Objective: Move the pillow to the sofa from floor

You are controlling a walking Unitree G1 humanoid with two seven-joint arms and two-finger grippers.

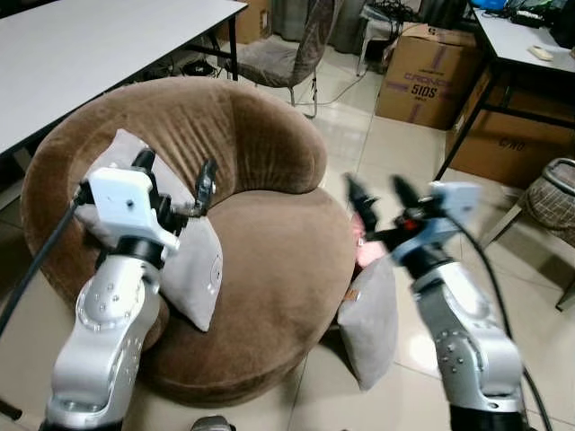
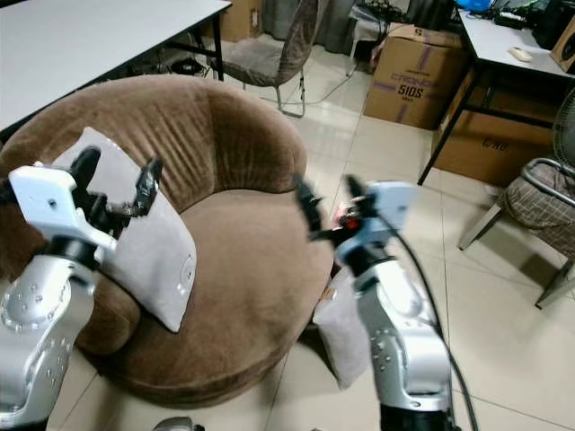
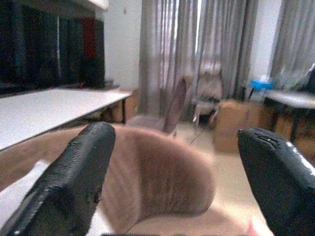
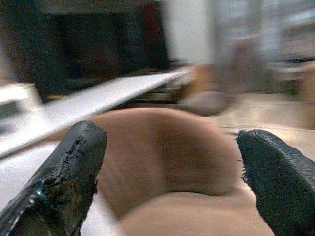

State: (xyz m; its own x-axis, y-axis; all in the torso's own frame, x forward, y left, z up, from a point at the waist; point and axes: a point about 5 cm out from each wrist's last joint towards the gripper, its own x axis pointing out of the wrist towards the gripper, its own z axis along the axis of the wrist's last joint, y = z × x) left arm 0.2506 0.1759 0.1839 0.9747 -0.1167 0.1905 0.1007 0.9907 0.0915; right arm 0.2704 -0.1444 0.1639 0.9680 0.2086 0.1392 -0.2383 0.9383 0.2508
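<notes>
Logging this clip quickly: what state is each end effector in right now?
Left end effector: open, holding nothing, above the sofa's grey pillow.
Right end effector: open, holding nothing.

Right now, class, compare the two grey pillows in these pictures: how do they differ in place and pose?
The pillow on the sofa rests on the brown seat, leaning against the backrest of the sofa. The pillow on the floor stands on the tiles, propped against the sofa's outer side. The first lies below the left hand; the second lies below the right hand. Both are grey and look alike in shape.
</notes>
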